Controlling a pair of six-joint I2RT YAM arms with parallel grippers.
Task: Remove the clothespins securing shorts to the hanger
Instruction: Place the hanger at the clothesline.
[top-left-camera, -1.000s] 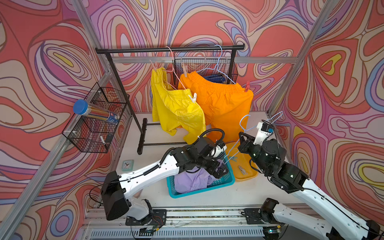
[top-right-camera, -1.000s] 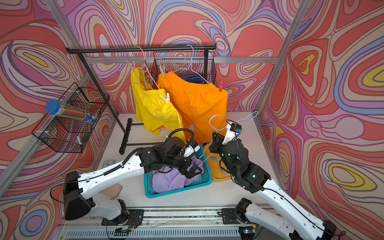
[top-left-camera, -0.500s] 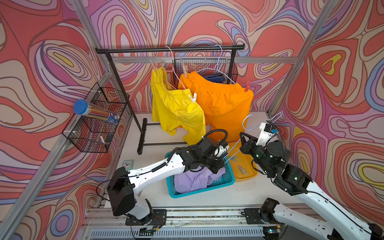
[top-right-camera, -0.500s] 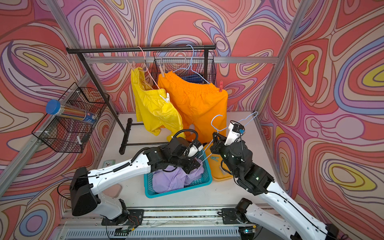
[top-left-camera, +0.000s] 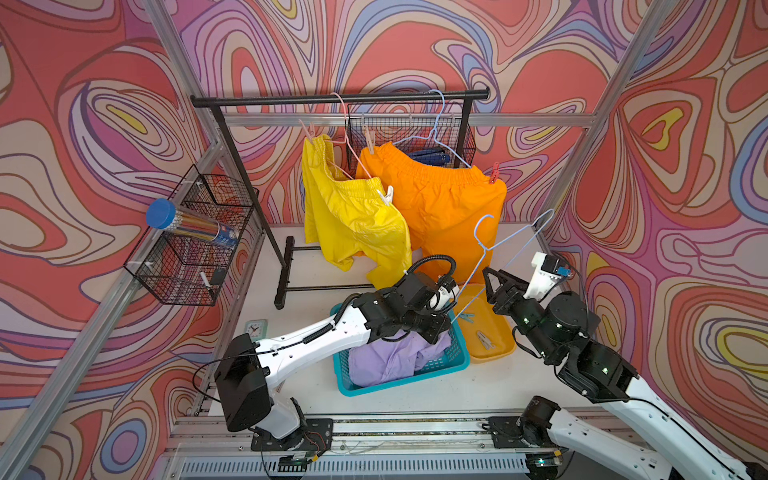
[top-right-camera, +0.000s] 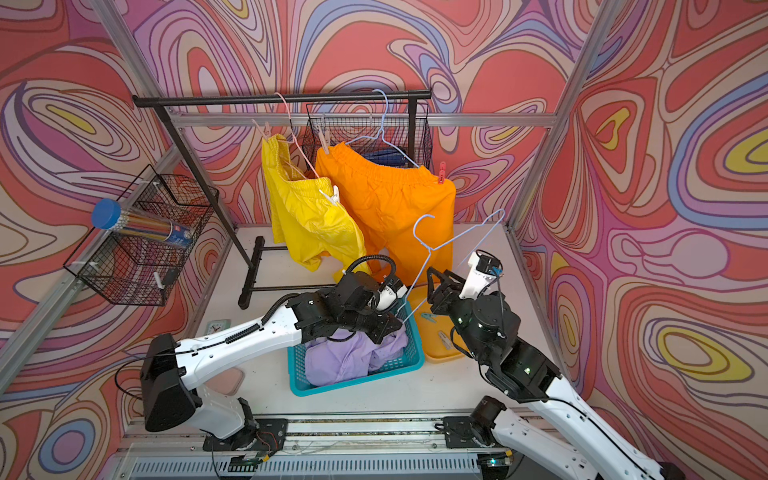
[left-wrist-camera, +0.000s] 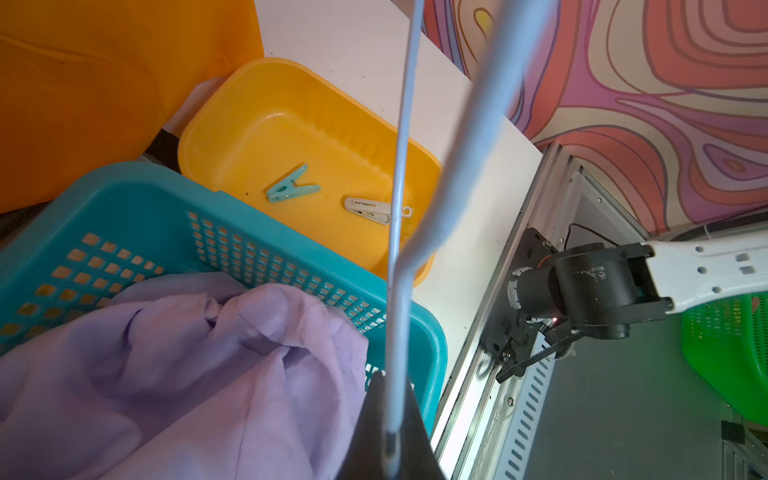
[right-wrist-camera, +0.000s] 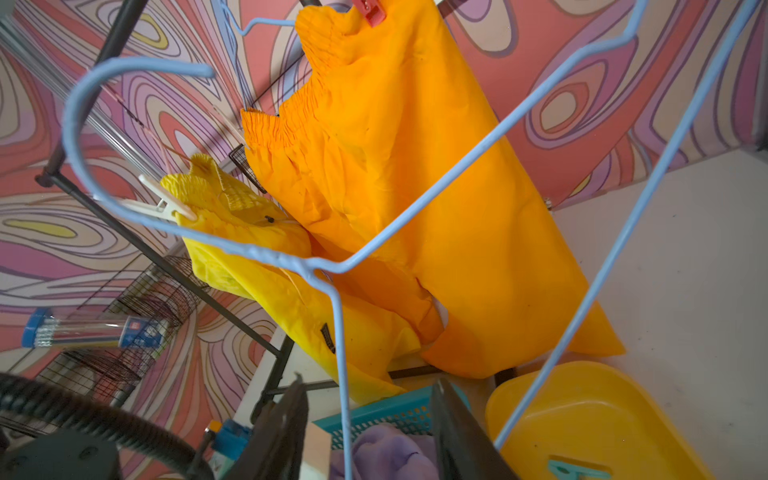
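Top views: yellow shorts (top-left-camera: 353, 220) and orange shorts (top-left-camera: 444, 199) are hanging from the rail (top-left-camera: 332, 99) at upper centre, each pinned at the waistband. A white clothespin (top-left-camera: 387, 195) and a red clothespin (top-left-camera: 493, 172) are showing clearest. Lilac shorts (top-left-camera: 395, 357) are lying loose in the teal basket (top-left-camera: 415, 376) at lower centre. An empty hanger (top-left-camera: 483, 248) (bare blue wire) is standing tilted above the basket, its lower corner pinched in the clenched left hand (top-left-camera: 444, 326). The right hand (top-left-camera: 489, 286) is gaping beside it, grasping nothing.

Left wrist: the wire is running down into the closed jaws. A pale blue clothespin (left-wrist-camera: 291, 189) and a grey clothespin (left-wrist-camera: 370, 209) are lying in the yellow tray (left-wrist-camera: 316, 137).

Right wrist: the jaws are standing apart, with the wire passing between them.

Handling judgement: the pins are looking light, small and springy, so squeezing the flared tail ends should be opening them. The fabric is thin and limp, likely dropping once freed.
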